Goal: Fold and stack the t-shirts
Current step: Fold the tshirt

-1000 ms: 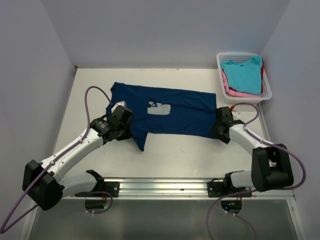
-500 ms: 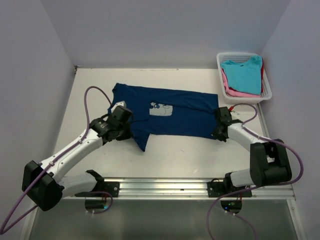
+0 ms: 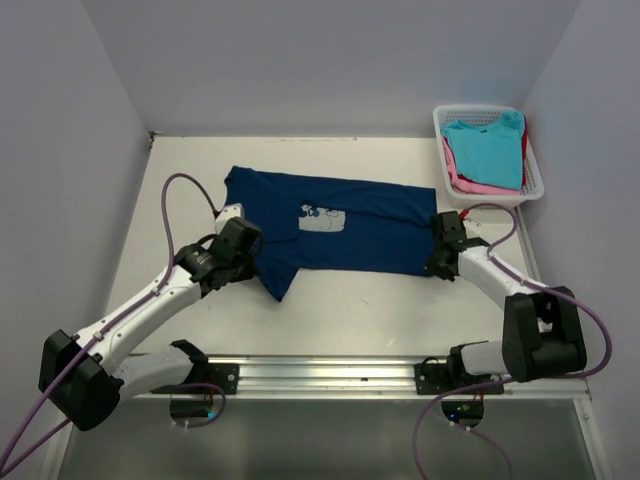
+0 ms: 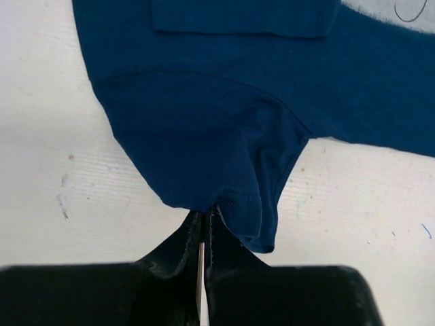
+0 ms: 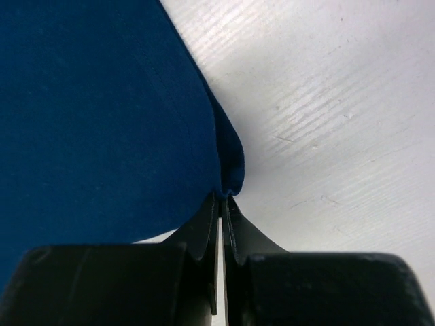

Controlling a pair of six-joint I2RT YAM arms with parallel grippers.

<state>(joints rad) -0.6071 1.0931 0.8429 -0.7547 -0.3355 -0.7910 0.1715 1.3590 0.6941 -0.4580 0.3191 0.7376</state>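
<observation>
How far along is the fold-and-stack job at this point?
Done: nothing fully folded or stacked yet; the navy t-shirt lies on the table with its far side folded over.
In hand: the left pincer is shut on the edge of a sleeve and the right pincer on the opposite hem edge, ready for the next fold.
Left: that fold, then the turquoise shirt and pink shirt in the basket.

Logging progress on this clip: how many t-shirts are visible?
4: the navy t-shirt partly folded on the table; a turquoise t-shirt, pink t-shirt and red t-shirt piled in the basket. More may hide beneath.
</observation>
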